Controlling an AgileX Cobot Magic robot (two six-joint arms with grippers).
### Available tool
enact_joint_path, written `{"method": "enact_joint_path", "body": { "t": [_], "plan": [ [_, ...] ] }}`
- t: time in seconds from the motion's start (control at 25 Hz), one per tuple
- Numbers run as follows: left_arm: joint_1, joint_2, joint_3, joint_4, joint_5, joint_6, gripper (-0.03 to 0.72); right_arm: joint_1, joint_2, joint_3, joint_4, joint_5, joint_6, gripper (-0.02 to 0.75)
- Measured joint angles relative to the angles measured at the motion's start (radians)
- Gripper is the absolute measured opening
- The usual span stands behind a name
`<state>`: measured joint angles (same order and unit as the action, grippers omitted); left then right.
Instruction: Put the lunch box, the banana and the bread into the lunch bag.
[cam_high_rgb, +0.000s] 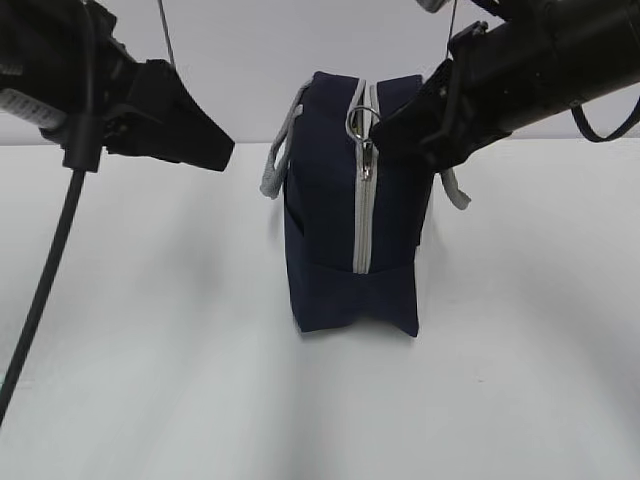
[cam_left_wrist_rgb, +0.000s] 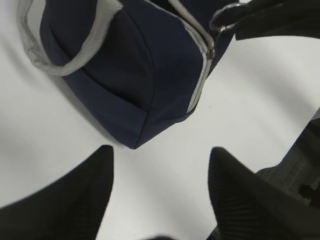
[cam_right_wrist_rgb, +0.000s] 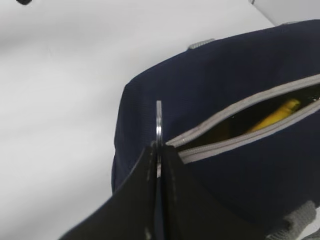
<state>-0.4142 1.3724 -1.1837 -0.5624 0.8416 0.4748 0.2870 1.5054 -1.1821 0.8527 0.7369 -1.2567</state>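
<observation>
The navy lunch bag stands upright on the white table, its grey zipper facing me. My right gripper is shut on the zipper's metal ring pull at the bag's top. The zipper is partly undone, and through the gap the yellow banana shows inside. My left gripper hangs open and holding nothing, left of the bag and above the table; in its wrist view the bag's lower corner lies just beyond the left gripper. The lunch box and the bread are hidden.
Grey strap handles droop on both sides of the bag. White tabletop lies around the bag, with a pale wall behind. A black cable hangs from the left arm at the far left.
</observation>
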Motion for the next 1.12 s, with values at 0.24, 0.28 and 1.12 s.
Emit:
{"method": "enact_joint_path", "body": {
  "t": [0.24, 0.28, 1.12],
  "plan": [
    [0.0, 0.064, 0.0, -0.115, -0.044, 0.147, 0.424, 0.0, 0.0, 0.0, 0.016, -0.08, 0.0, 0.0],
    [0.0, 0.079, 0.0, -0.132, -0.047, 0.169, 0.424, 0.0, 0.0, 0.0, 0.018, -0.091, 0.0, 0.0],
    [0.0, 0.286, 0.0, -0.579, -0.18, 0.654, 0.424, 0.0, 0.0, 0.0, 0.088, -0.182, 0.0, 0.0]
  ]
}}
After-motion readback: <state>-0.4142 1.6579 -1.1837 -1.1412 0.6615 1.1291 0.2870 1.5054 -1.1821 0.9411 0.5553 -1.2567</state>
